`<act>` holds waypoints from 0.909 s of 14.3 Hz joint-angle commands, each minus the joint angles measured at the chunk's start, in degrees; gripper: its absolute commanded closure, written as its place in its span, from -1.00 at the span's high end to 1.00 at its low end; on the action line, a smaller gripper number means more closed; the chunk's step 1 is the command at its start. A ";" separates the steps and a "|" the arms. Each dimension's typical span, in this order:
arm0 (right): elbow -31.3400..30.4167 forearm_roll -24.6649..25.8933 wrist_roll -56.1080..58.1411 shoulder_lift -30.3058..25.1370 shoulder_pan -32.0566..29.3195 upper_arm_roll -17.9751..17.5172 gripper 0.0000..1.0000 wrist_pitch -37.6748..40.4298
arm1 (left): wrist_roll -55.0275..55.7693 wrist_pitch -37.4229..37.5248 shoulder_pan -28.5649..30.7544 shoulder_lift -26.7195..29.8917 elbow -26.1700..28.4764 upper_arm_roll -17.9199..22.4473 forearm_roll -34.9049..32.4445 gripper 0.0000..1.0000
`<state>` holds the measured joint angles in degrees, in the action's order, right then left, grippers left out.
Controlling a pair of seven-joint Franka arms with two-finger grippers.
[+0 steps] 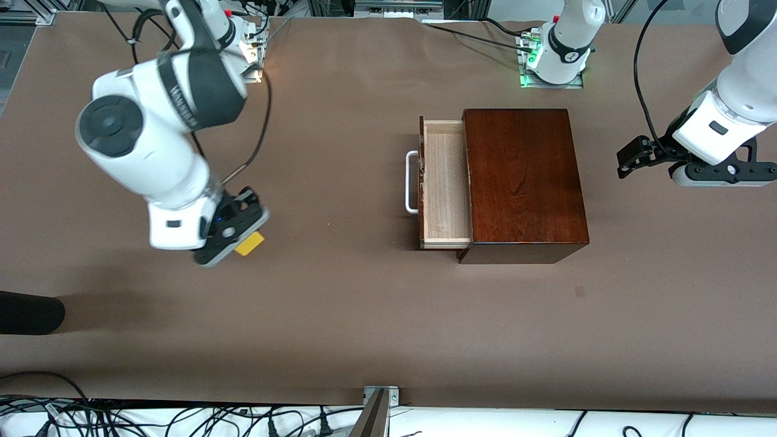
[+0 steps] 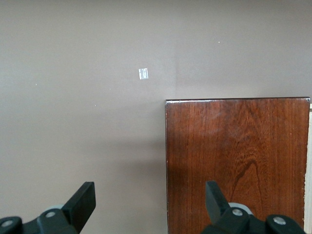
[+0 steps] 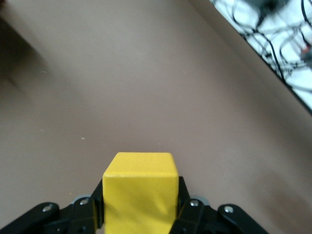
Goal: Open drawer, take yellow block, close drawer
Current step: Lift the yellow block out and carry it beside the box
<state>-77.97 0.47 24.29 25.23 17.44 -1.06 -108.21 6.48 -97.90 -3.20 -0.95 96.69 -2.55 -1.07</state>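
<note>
Right gripper (image 3: 140, 207) clamped on yellow block (image 3: 140, 187) over bare table (image 1: 340, 315); left gripper (image 2: 151, 200) apart, waiting beside open drawer's (image 1: 446, 182) box (image 1: 522, 182)

Both arms (image 1: 145, 139) are glossy white with dark grey joint bands, black cables looped alongside, black grippers (image 3: 141, 214) with silver screws; lettering on one band, probably unreadable.

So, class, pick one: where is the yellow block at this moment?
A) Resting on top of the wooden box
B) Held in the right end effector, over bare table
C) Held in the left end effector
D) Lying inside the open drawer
B: the right end effector is shut on the block over the table toward the right arm's end, and the open drawer shows only its pale floor.
</note>
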 commanded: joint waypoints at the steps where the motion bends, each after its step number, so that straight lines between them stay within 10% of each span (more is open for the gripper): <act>1: -17.80 -1.79 -2.05 -7.73 -1.79 1.67 -1.00 -9.36 | 0.29 1.05 0.04 0.07 -0.89 -0.35 -0.25 1.00; 13: -43.83 -6.27 -12.16 -8.98 -10.15 2.64 -1.00 -28.78 | -0.77 4.73 -0.05 0.07 -2.82 -0.35 0.02 1.00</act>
<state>-118.10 -4.48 11.72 16.54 8.42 2.10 -132.34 6.40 -96.16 -3.21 -0.94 95.98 -2.70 -1.07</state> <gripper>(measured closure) 0.445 0.000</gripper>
